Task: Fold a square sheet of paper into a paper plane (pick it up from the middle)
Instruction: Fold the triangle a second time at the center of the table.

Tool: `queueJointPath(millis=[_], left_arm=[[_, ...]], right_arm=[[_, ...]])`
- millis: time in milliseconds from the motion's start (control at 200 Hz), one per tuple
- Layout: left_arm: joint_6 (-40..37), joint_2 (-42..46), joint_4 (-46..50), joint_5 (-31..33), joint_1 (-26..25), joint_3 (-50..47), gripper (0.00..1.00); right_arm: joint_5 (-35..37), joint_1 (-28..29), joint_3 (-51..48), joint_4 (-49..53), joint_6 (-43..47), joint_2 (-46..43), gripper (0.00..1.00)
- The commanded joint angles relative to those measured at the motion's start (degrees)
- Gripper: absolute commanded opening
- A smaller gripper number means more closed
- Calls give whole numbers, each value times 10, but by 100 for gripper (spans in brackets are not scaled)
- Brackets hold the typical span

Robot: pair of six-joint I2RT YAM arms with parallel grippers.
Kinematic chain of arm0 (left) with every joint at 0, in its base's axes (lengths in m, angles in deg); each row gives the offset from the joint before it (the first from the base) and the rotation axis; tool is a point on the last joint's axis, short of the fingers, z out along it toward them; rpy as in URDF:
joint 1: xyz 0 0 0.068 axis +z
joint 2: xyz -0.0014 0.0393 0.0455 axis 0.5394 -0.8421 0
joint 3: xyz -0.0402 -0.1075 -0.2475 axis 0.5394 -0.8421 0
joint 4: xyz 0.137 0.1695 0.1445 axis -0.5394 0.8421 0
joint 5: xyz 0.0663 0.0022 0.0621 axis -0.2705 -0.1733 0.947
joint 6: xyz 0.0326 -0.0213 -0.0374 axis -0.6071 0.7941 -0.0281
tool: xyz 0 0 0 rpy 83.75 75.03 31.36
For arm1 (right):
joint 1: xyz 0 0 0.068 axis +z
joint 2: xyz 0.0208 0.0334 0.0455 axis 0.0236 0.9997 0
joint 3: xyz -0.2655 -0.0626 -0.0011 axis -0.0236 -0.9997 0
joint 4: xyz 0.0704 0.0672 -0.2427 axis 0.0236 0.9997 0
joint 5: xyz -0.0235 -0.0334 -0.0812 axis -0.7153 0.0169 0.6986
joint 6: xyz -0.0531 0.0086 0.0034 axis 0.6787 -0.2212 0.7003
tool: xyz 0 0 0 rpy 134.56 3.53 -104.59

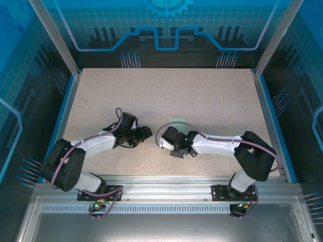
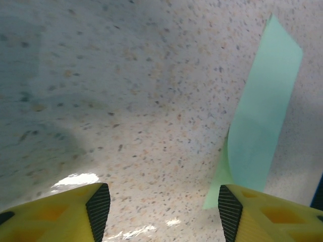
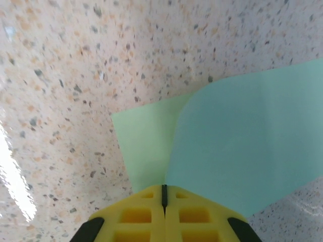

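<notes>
The square sheet of paper (image 3: 242,146) is pale mint green and is bent up into two flaps that meet at my right gripper (image 3: 163,194), which is shut on the sheet's crease. From above, a small strip of the sheet (image 1: 177,120) peeks out behind the right gripper (image 1: 169,138) near the table's middle. My left gripper (image 2: 164,206) stands open over bare table, just left of the sheet (image 2: 262,131). The sheet's lower corner lies close to its right fingertip (image 2: 229,209), and I cannot tell whether they touch. In the top view the left gripper (image 1: 144,132) faces the right one across a small gap.
The speckled beige table (image 1: 202,96) is ringed by blue edging and dark and blue patterned enclosure walls with metal posts. An aluminium rail (image 1: 161,184) with both arm bases runs along the near edge.
</notes>
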Motion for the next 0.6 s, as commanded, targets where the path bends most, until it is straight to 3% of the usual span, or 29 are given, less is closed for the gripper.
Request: queueJointPath(millis=[0,320,595], left_arm=[[20,-37,-45,-64,-2,39,65],[65,-143,-62,-90,-64,137,70],[100,-173,-88,-79,-88,138,70]], right_arm=[[-34,-9,-27,-32,-11,-22,0],[-31,-13,-46,-51,-7,-44,0],[-21,-19,-61,-55,-7,-59,1]])
